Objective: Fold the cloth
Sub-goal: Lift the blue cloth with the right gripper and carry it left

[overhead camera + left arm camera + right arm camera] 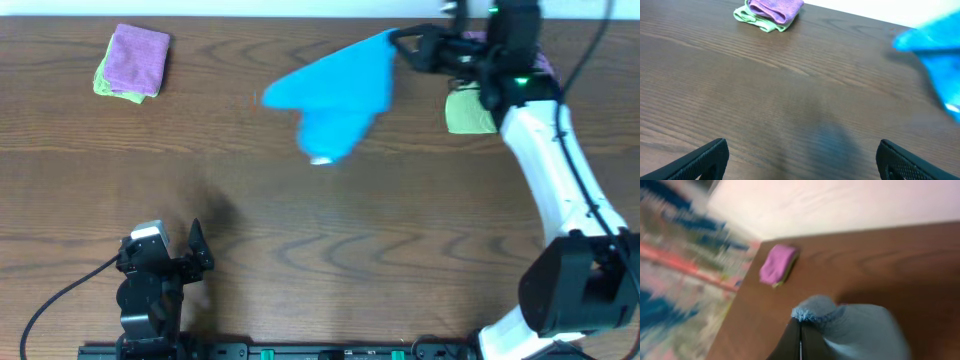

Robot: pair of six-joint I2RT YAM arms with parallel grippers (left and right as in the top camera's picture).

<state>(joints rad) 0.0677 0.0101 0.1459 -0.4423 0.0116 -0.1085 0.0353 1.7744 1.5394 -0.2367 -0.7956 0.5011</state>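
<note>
The blue cloth hangs in the air over the far middle of the table, blurred, held by one corner. My right gripper is shut on that corner; in the right wrist view the closed fingers pinch the frayed blue edge. The cloth's edge also shows at the right of the left wrist view. My left gripper is open and empty near the front left edge, its two fingers wide apart in the left wrist view.
A folded purple cloth on a green one lies at the far left; it also shows in the left wrist view and the right wrist view. Another green cloth lies under my right arm at the far right.
</note>
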